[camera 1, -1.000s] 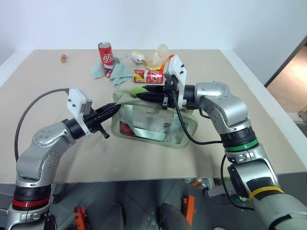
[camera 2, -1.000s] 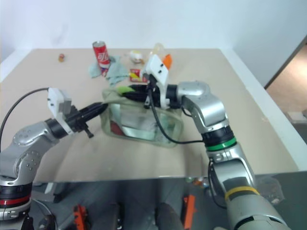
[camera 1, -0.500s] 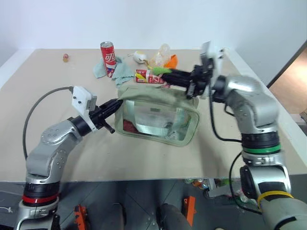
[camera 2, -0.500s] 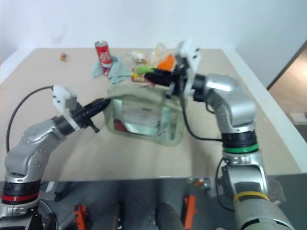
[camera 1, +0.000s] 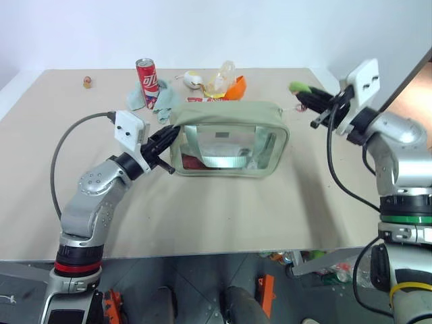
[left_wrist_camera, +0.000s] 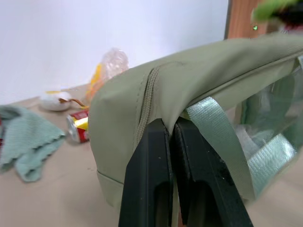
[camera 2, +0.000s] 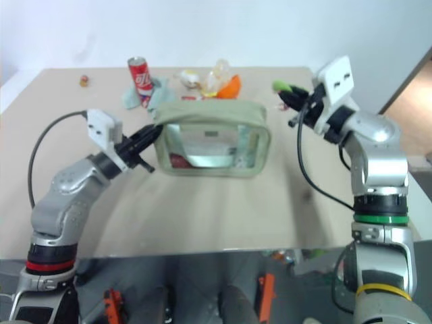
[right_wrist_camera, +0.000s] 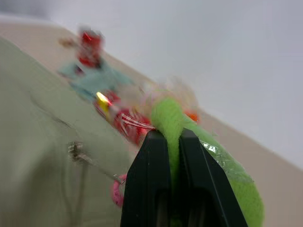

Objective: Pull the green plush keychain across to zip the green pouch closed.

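The green pouch [camera 1: 226, 113] stands upright mid-table, its clear window facing me and its top drawn flat. My left gripper [camera 1: 170, 134] is shut on the pouch's left end; in the left wrist view its fingers [left_wrist_camera: 149, 156] pinch the fabric beside the pale strap [left_wrist_camera: 215, 132]. My right gripper [camera 1: 304, 96] is past the pouch's right end, shut on the green plush keychain [camera 1: 295, 87]. The right wrist view shows the lime plush [right_wrist_camera: 227, 184] squeezed between the fingers, with a pinkish loop [right_wrist_camera: 117, 191] leading towards the pouch.
Behind the pouch are an upright red can [camera 1: 146, 74], a pale teal cloth [camera 1: 160, 101], a lying red can [left_wrist_camera: 78, 127], a crumpled plastic bag with an orange piece [camera 1: 233, 86] and a white object [camera 1: 194, 79]. The table's right edge [camera 1: 364, 145] runs under my right arm.
My right gripper has swept from above the pouch across to beyond its right end, taking the keychain along. The pouch's top has flattened and it stands straighter. My left gripper keeps its hold.
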`<act>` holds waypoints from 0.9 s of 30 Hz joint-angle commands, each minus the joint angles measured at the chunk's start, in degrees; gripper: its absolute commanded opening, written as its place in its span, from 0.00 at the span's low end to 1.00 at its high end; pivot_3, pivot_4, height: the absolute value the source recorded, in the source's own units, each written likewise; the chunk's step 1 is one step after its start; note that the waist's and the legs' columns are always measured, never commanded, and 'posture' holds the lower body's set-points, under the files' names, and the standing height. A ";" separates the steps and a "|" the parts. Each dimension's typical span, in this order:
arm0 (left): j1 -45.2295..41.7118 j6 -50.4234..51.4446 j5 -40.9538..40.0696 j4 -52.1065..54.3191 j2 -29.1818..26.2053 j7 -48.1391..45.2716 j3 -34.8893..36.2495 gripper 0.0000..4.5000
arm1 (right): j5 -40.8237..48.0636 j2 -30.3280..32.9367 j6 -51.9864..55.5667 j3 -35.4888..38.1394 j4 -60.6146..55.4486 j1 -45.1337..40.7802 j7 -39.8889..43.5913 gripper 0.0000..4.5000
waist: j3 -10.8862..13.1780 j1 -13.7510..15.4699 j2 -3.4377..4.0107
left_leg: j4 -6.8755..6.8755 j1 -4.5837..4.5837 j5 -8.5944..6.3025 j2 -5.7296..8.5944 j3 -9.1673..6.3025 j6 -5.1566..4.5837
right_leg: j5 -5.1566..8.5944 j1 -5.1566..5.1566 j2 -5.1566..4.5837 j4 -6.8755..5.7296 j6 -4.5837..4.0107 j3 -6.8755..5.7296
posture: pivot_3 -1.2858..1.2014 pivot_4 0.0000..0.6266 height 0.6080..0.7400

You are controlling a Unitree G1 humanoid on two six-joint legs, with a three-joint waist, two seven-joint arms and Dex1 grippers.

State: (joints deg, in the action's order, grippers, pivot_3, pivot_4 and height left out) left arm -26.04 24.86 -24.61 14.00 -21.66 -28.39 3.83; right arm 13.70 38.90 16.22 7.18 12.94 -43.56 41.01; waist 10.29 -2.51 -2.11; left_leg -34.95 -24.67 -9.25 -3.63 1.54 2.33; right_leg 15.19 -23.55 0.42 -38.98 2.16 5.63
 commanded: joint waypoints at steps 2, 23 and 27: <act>-0.14 -1.22 1.32 0.40 0.17 2.02 1.55 0.00 | -6.14 -3.88 1.13 -2.05 -1.28 4.73 -10.00 0.01 | 0.00 -0.24 0.00 | 0.00 0.02 0.00 -0.01 -0.02 0.00 | -0.01 0.01 0.02 -0.02 -0.01 -0.01 | 0.52 0.24 1.00; 1.20 4.16 -6.32 2.29 -0.54 0.82 6.70 0.53 | 14.82 -16.66 7.52 7.21 -12.05 7.80 -9.22 0.61 | 0.00 -0.93 0.02 | -0.03 0.19 0.02 -0.05 -0.04 0.03 | 0.01 0.12 0.18 -0.06 0.29 0.15 | 0.52 0.24 1.00; 0.49 5.53 -9.06 1.79 -3.62 -2.28 8.55 0.83 | 18.89 -12.19 10.85 8.41 -17.05 10.80 -4.48 0.90 | 0.00 -0.86 0.02 | -0.01 0.18 0.01 -0.05 -0.07 0.01 | 0.07 0.13 0.17 -0.03 0.33 0.12 | 0.52 0.24 1.00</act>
State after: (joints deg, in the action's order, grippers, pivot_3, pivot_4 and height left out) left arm -23.96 30.23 -32.06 14.51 -23.87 -29.24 10.20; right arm 30.21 25.28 26.02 13.97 -0.70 -33.71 34.52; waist 10.30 -3.38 -2.09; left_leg -34.96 -24.50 -9.25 -3.68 1.47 2.34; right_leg 15.26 -23.42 0.59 -39.01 2.48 5.74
